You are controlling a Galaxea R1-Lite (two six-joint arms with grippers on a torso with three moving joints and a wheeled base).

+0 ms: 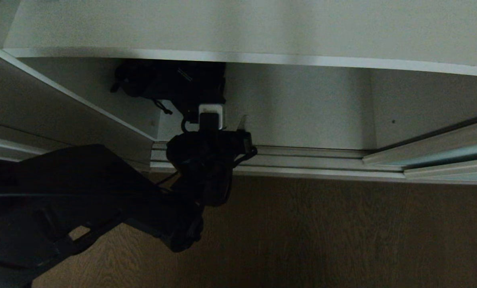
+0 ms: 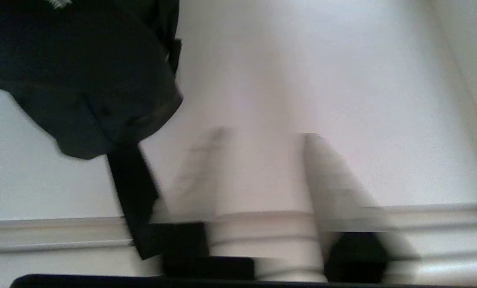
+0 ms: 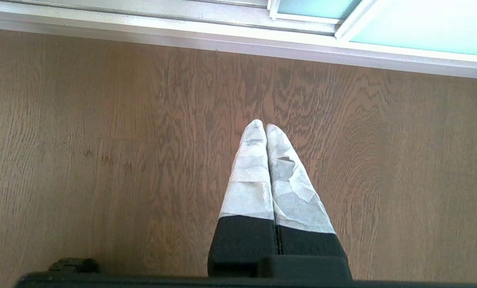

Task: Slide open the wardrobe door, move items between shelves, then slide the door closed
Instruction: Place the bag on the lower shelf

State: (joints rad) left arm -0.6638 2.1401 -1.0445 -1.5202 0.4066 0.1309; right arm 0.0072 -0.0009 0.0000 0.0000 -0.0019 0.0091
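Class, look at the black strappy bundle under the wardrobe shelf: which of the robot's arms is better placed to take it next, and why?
Left. The left gripper is already at the black strappy bundle; the right gripper hangs shut over the wooden floor.

A home bedroom or dressing area: brown wood-grain floor [image 3: 102, 140], ribbed silver floor track [image 1: 302, 158], frosted pale aqua glass sliding door [image 3: 422, 24], matte light-grey wardrobe shelf [image 1: 222, 24].

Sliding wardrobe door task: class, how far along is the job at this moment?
Done: the sliding wardrobe door stands slid aside at the right. In hand: the left hand, open, reaches toward the black strappy bundle under the shelf, not gripping it. Left: moving items, closing the door. The right hand hangs shut over the floor.
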